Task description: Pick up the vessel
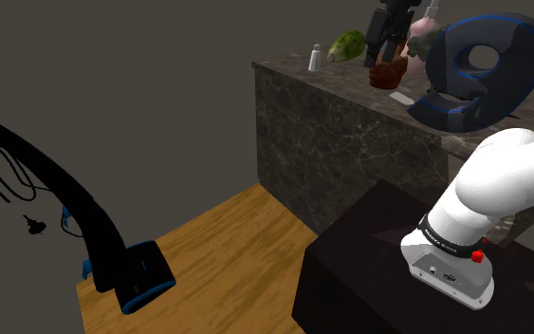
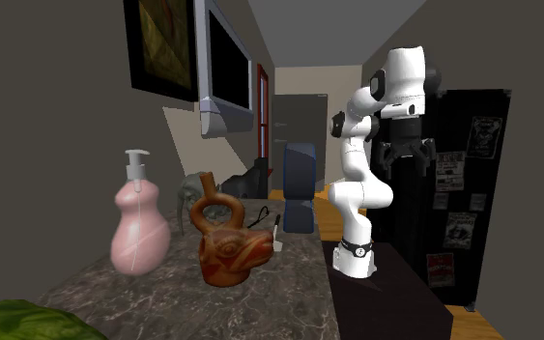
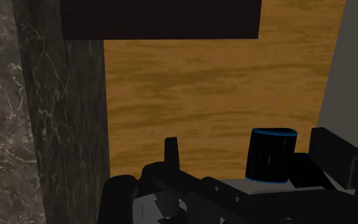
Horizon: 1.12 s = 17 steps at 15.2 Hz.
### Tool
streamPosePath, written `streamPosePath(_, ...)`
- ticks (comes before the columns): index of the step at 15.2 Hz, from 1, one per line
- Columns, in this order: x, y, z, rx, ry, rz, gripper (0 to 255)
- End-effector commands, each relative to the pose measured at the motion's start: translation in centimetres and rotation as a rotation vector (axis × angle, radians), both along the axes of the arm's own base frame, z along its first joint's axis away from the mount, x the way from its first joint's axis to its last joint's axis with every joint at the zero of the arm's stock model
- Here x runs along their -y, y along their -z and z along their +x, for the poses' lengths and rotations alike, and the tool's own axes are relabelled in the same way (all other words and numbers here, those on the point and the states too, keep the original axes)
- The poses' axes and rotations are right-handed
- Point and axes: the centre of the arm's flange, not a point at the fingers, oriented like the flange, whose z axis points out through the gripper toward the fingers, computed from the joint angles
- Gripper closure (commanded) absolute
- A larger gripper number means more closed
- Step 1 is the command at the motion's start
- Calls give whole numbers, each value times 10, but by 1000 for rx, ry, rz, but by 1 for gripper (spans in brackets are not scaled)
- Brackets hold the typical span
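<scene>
The vessel (image 2: 226,249) is a red-brown clay jug with a looped spout and an animal face. It stands on the dark marble counter (image 2: 163,299), beside a pink pump bottle (image 2: 140,227). In the shoulder view the vessel (image 1: 388,72) sits far back on the counter (image 1: 350,133). My black gripper (image 2: 406,162) hangs open from the raised white arm, above the wood floor beside the counter and well away from the vessel. In the shoulder view, the gripper (image 1: 384,53) shows above the vessel. Nothing is between the fingers.
Also on the counter are a white shaker (image 1: 315,58), a green leafy thing (image 1: 347,45), a small white object (image 2: 277,241) and a big dark-blue ring shape (image 1: 483,71). A black and blue machine (image 1: 137,275) stands on the wood floor (image 3: 222,83). The dark stand (image 1: 369,275) bears the arm.
</scene>
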Motion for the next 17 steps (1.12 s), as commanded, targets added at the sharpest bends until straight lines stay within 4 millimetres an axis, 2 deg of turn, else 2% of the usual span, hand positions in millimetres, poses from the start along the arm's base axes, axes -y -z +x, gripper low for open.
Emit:
streamPosePath(1, 0, 0, 0, 0, 0, 0, 0)
streamPosePath(9, 97, 4, -12, -41, -288, -34, 0)
streamPosePath(17, 193, 4, 4, -82, -576, -68, 0)
